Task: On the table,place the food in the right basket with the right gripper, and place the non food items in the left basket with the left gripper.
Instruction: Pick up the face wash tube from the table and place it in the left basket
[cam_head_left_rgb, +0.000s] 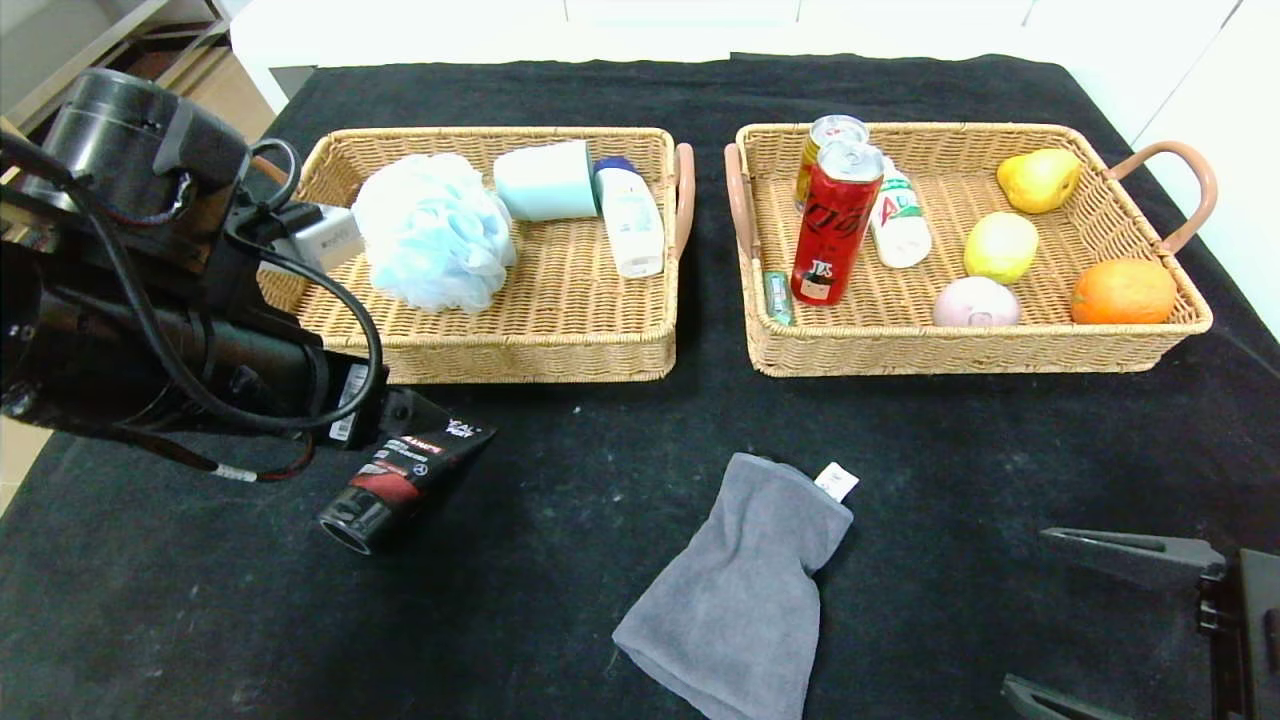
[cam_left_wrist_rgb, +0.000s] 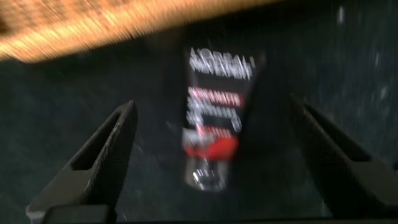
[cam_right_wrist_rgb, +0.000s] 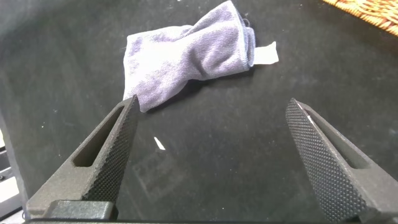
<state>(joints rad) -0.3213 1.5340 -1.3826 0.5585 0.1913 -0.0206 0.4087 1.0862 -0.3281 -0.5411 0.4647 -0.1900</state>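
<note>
A black tube with red and white print (cam_head_left_rgb: 400, 482) lies on the black table just in front of the left basket (cam_head_left_rgb: 560, 340). My left gripper (cam_left_wrist_rgb: 211, 104) is open and hovers over the tube (cam_left_wrist_rgb: 214, 124), which shows between its fingers. A grey cloth (cam_head_left_rgb: 735, 590) lies at the front middle of the table. My right gripper (cam_head_left_rgb: 1025, 610) is open and empty at the front right, and the cloth (cam_right_wrist_rgb: 186, 53) lies beyond its fingertips. The right basket (cam_head_left_rgb: 960, 350) stands at the back right.
The left basket holds a blue bath puff (cam_head_left_rgb: 432, 232), a teal cup (cam_head_left_rgb: 545, 180) and a white bottle (cam_head_left_rgb: 630, 215). The right basket holds two cans (cam_head_left_rgb: 832, 220), a small bottle (cam_head_left_rgb: 898, 222), a pear (cam_head_left_rgb: 1038, 178), a lemon (cam_head_left_rgb: 1000, 246), an orange (cam_head_left_rgb: 1122, 291) and a pink round item (cam_head_left_rgb: 975, 302).
</note>
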